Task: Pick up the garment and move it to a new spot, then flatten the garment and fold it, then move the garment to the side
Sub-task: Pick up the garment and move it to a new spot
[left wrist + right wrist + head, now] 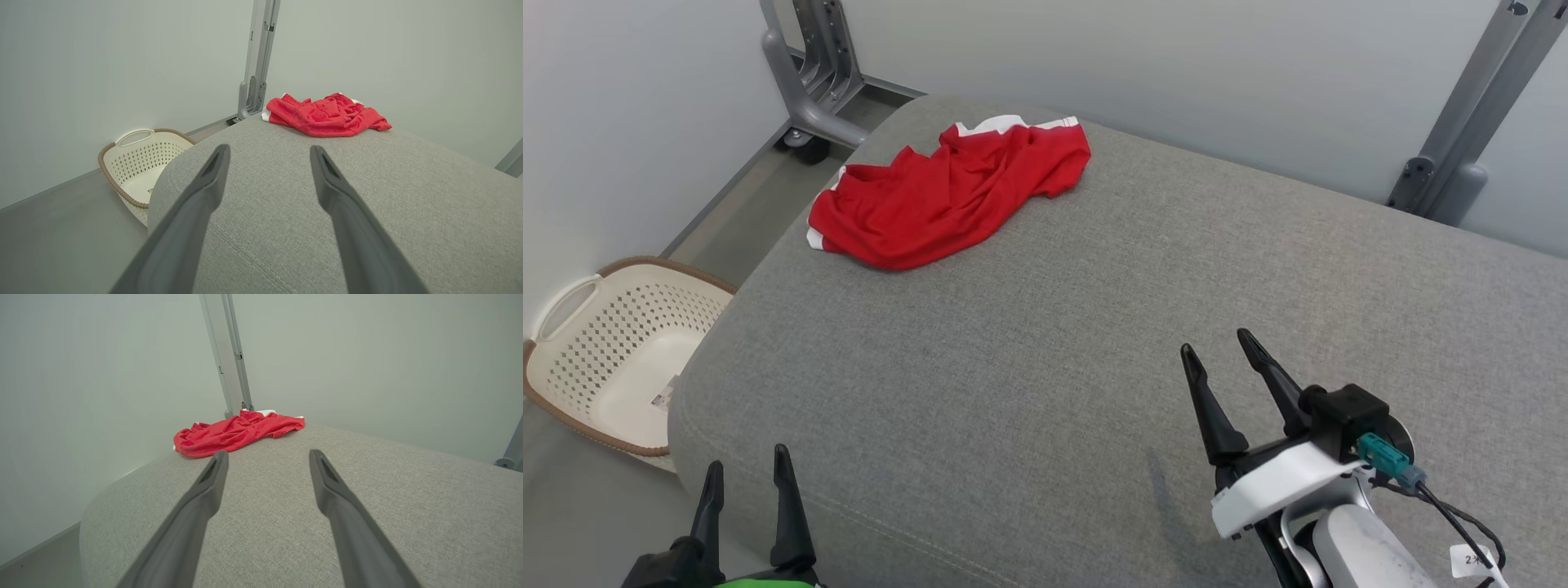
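A crumpled red garment (947,192) with white trim lies at the far left corner of a grey padded surface (1094,327). The same garment (327,116) shows far ahead in the left wrist view, and the garment (237,433) also lies far ahead in the right wrist view. My left gripper (749,467) hovers open at the surface's near left edge, nothing between its fingers. My right gripper (1218,341) is open above the near right part of the surface, well short of the garment. Both pairs of fingers (204,192) (204,490) stand wide apart.
A cream laundry basket (613,351) with a brown rim sits on the floor left of the surface; the basket (139,163) also shows in the left wrist view. Grey metal frame posts (809,73) (1470,122) stand against the pale walls behind.
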